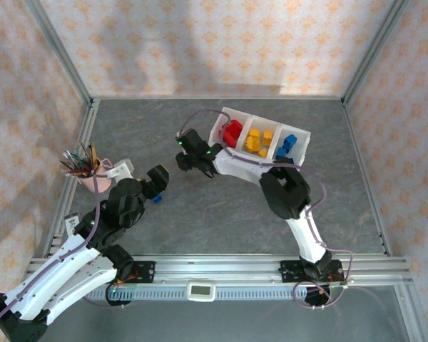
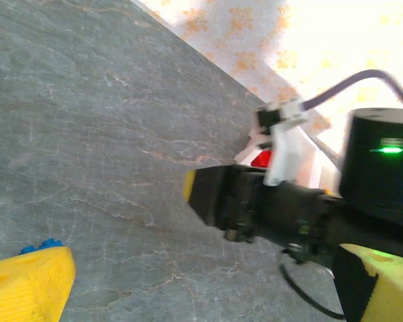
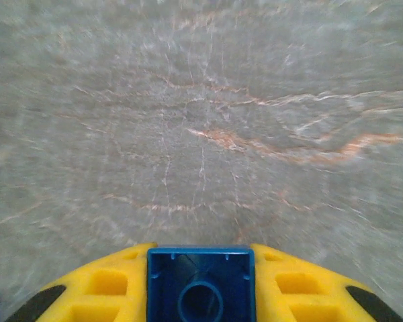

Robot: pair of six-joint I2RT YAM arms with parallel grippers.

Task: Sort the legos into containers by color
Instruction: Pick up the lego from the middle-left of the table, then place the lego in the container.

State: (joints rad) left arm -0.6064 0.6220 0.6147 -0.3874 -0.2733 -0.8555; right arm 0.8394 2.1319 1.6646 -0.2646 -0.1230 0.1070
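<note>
Right tool point(image 1: 181, 151) clamps a blue lego point(image 3: 201, 282) over the desk point(image 1: 235, 210) near the tray point(image 1: 305, 142), my left tool point(image 1: 158, 184) gapes beside another blue lego point(image 2: 40, 247), reds point(image 1: 232, 133), yellows point(image 1: 257, 140) and blues point(image 1: 289, 144) sit sorted inside, so I reckon two remain.

Top view: bright, even, diffuse light; focus sharp. Pale patch on back wall point(image 1: 221, 43); soft arm shadows on table point(image 1: 221, 221). Left wrist view: upper right corner blown out by glare, right arm point(image 2: 275, 201) soft with blur. Right wrist view: table surface smeared, worst toward edges; blue lego point(image 3: 201, 285) crisp.
</note>
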